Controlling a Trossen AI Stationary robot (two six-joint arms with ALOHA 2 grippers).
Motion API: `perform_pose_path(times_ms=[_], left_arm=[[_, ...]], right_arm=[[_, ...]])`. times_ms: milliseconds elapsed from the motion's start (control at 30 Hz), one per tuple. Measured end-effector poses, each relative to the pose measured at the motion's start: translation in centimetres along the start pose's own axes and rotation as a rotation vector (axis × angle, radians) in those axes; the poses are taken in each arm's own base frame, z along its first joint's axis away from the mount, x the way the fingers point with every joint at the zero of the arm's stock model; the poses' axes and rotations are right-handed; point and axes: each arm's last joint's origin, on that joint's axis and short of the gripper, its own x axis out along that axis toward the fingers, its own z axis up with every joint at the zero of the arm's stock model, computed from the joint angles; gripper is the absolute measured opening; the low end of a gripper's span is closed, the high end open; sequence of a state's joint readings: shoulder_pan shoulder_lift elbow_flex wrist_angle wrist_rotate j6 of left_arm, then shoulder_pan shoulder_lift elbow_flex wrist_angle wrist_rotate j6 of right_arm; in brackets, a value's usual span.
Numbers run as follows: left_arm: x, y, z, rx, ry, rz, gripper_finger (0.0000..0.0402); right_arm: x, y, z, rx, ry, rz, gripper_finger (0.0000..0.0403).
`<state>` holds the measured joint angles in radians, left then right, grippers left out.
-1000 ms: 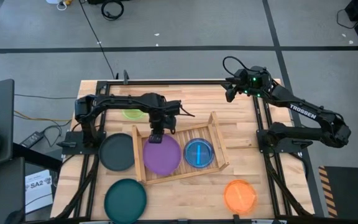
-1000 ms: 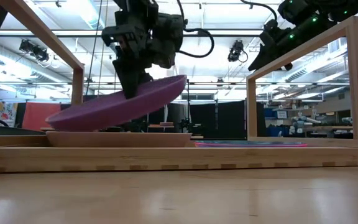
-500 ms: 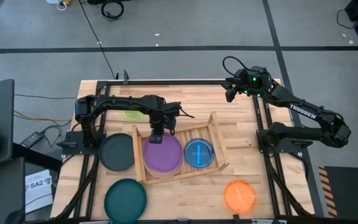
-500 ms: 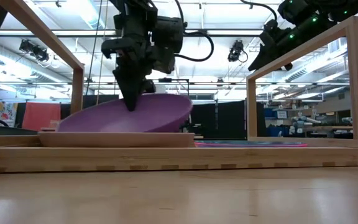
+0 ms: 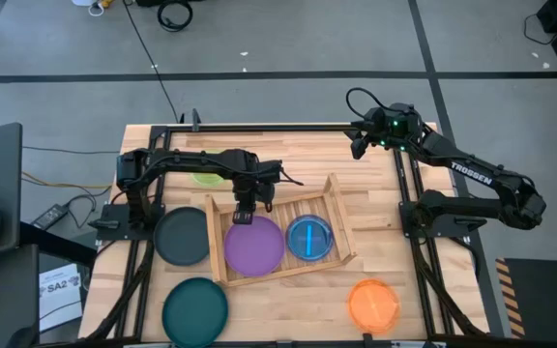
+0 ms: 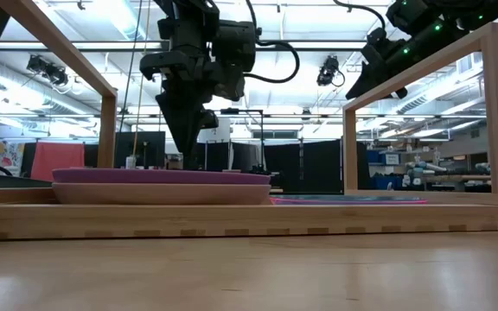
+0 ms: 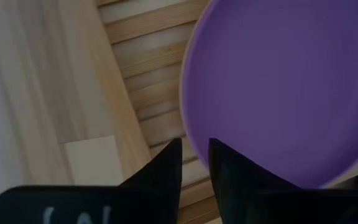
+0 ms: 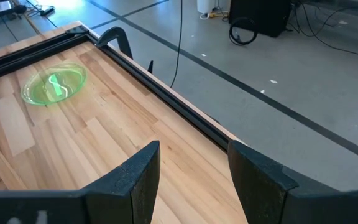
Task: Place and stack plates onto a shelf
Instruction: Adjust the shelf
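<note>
Though well begun, only partly done by the look of it: three plates in, four left to bring. Lying flat in the left half of the shelf (image 5: 337, 198), the purple plate (image 5: 254, 245), large, smooth, evenly coloured, with a low raised rim; level on a pink plate in the low view, not tipped. Just beside it in the right half, the small blue plate (image 5: 309, 237), apart from the purple one, not stacked. Outside on the counter (image 5: 375, 174): the lime green plate (image 5: 206, 177) behind the left arm, the dark grey plate (image 5: 182, 235) just outside the shelf's left wall, the teal plate (image 5: 195, 309) near the front edge, the orange plate (image 5: 372, 304) at front right. Poised over the purple plate's far rim, the left pincer (image 7: 193, 144), pointing down, fingers narrowly parted with bare slat showing between them, seemingly clamping nothing. Parked well away above the counter's far right corner, the right pincer (image 8: 191, 152), half open and empty. Probably next: lifting clear and fetching one of the loose plates for stacking.
</note>
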<state>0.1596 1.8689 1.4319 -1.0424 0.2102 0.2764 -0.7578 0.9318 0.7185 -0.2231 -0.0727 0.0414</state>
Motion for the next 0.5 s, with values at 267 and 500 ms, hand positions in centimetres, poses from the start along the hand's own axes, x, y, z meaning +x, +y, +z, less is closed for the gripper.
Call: perform_pose_path(times_ms=[267,500], left_arm=[[0.2,-0.9,0.3,0.026,0.008,0.009,0.0133],[-1.6,-1.0,0.6,0.004,0.035,0.06,0.0137]], right_arm=[[0.0,0.0,-0.1,0.001,0.007,0.0,0.0194],[0.0,0.0,-0.2,0.002,0.021,-0.001,0.0194]])
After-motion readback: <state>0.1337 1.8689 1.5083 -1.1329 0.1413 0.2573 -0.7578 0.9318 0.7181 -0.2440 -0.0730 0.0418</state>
